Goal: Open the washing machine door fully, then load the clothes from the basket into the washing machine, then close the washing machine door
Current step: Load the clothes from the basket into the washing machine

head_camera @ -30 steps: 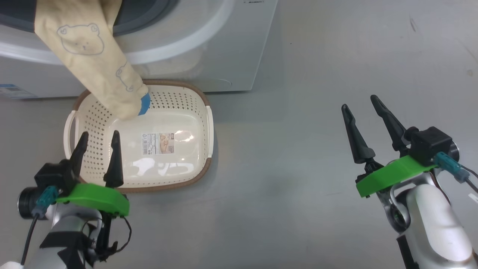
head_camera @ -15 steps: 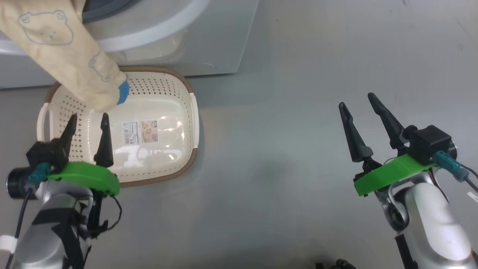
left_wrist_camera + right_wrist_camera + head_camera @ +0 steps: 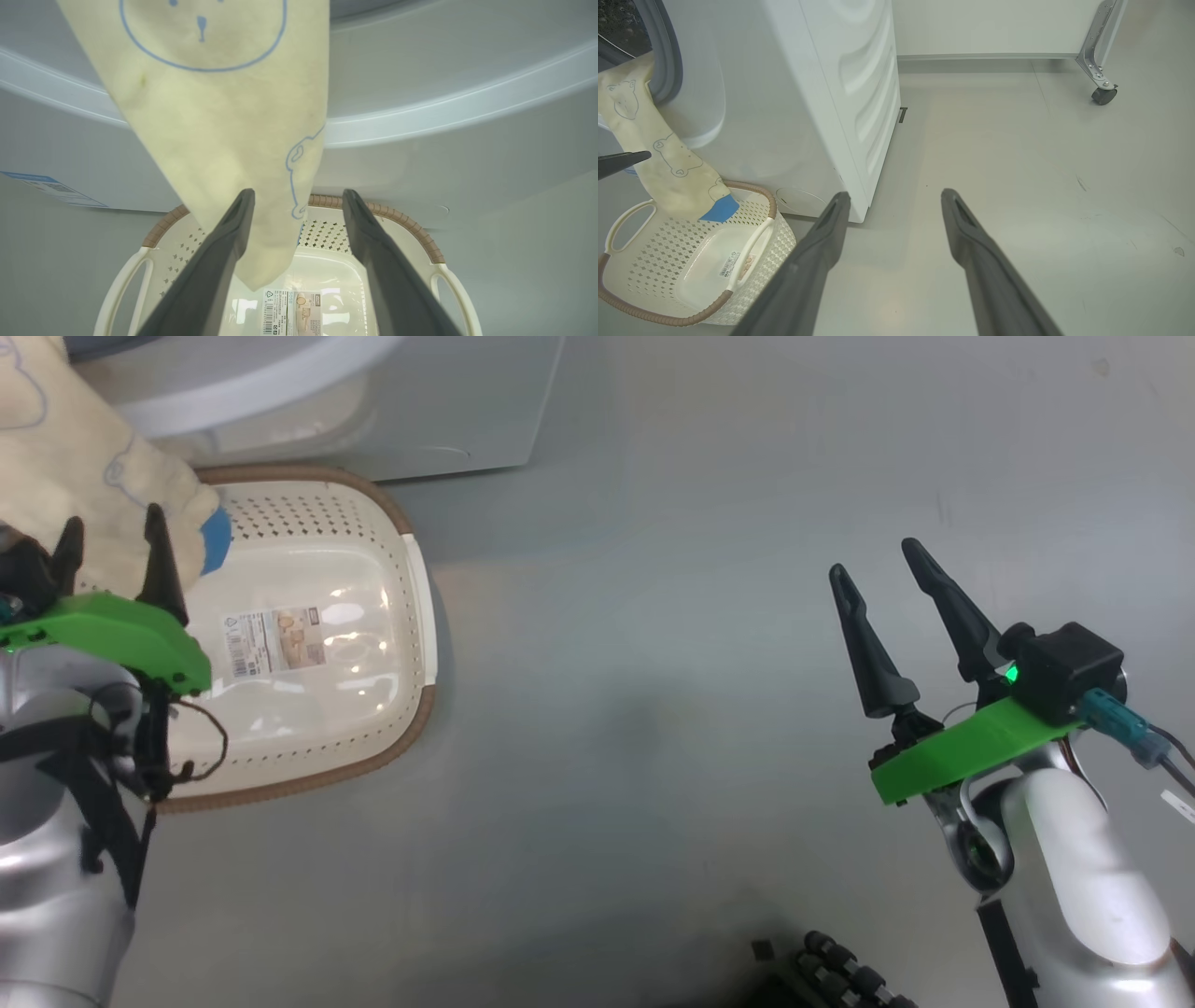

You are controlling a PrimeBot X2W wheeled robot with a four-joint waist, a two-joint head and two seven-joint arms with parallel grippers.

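Note:
A pale cream cloth (image 3: 65, 467) with bear line drawings and a blue end hangs from the washing machine (image 3: 831, 93) opening down its white front. Its tip is over the far edge of the basket (image 3: 411, 700). My left gripper (image 3: 114, 518) is open at the cloth's lower end. In the left wrist view the cloth (image 3: 224, 116) hangs between the fingers of the left gripper (image 3: 297, 192); I cannot tell if they touch it. The basket (image 3: 397, 217) shows only its bottom label inside. My right gripper (image 3: 873, 557) is open over bare floor, far right. The washing machine door is out of view.
The grey gasket (image 3: 668, 56) rims the opening. A blue label (image 3: 51, 189) is on the machine's front. A metal leg with a caster (image 3: 1104, 95) stands at the far wall. A dark ribbed part (image 3: 831, 971) shows at the bottom of the head view.
The head camera has swung, so the basket and machine slid to the upper left. My left gripper has moved forward over the basket to the cloth's hanging end. Both grippers stay open.

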